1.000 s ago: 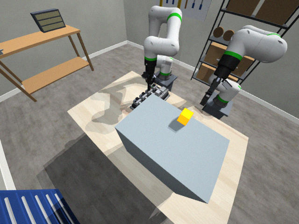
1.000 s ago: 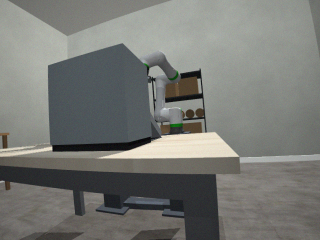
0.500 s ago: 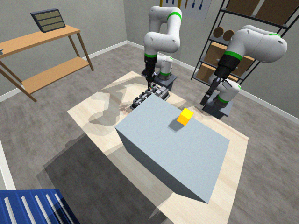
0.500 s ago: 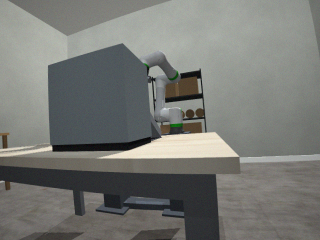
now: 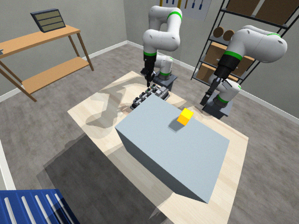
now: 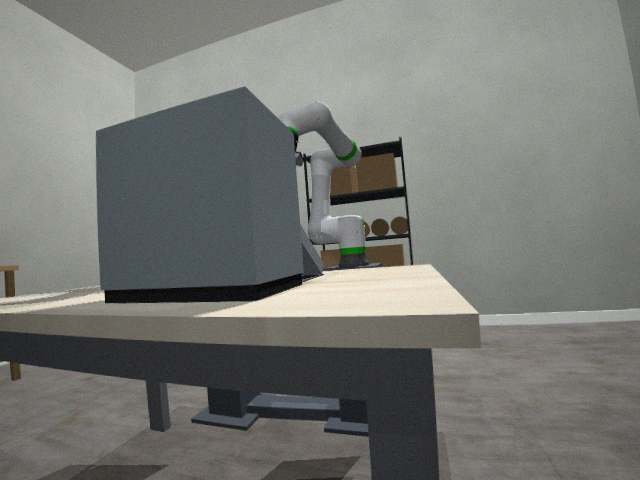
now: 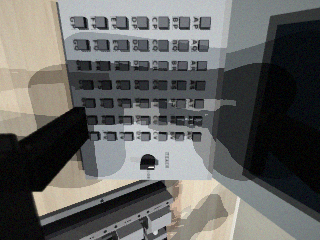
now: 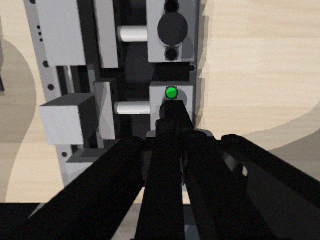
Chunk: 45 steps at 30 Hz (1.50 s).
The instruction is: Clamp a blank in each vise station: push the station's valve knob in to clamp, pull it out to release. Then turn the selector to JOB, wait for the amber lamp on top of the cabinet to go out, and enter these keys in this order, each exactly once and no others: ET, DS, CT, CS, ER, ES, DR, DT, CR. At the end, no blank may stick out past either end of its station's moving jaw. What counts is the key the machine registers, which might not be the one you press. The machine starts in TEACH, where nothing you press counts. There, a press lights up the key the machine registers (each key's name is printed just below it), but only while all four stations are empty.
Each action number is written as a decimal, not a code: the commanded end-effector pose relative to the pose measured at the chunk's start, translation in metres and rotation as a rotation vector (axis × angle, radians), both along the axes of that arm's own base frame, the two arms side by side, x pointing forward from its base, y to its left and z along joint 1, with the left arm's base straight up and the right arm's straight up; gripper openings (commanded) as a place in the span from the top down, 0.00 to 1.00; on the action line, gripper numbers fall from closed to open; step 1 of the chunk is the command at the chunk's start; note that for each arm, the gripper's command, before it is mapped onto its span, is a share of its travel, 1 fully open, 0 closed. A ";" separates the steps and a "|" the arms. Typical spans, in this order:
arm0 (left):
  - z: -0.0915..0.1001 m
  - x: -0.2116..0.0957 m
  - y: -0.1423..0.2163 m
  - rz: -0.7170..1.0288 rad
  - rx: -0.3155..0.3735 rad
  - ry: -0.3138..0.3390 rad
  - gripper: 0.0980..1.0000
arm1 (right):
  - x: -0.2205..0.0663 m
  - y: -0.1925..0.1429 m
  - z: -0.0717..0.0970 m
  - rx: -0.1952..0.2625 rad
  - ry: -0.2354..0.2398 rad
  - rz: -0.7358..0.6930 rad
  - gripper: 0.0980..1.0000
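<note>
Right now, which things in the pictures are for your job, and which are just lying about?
For the job:
- vise stations
- keys
- selector
- grey cabinet
- amber lamp

Just about:
- storage rack
- brown boxes
- side bench
- blue thing with white bars

The cabinet (image 5: 168, 142) (image 6: 175, 206) is plain blue-grey, and the lamp (image 5: 185, 116) on it bright amber (almost orange on its shaded side). The table (image 5: 238, 154) (image 6: 361, 289) has pale, streaky wood grain. One small light (image 8: 171, 92) is vivid green. White arms (image 5: 161, 40) (image 6: 320, 186) carry green bands.
</note>
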<state>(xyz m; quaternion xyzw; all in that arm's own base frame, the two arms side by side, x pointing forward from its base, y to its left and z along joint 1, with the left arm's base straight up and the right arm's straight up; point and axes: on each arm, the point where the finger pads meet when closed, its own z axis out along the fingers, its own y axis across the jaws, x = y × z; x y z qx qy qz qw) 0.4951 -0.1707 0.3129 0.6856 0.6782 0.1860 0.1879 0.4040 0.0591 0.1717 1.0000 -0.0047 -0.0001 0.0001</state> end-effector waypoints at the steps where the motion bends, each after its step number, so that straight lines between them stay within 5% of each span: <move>1: 0.001 0.000 0.000 0.000 -0.001 -0.002 0.00 | 0.024 0.001 0.002 0.000 -0.001 0.000 1.00; 6: 0.001 0.000 0.000 0.000 -0.001 -0.002 0.00 | 0.073 -0.002 -0.002 0.000 -0.002 0.000 1.00; 20: 0.001 0.000 0.000 0.000 -0.001 -0.002 0.00 | 0.073 -0.002 -0.024 0.000 -0.002 0.000 1.00; 45: 0.001 0.000 0.000 0.000 -0.001 -0.002 0.00 | 0.073 -0.002 -0.039 0.000 -0.002 0.000 1.00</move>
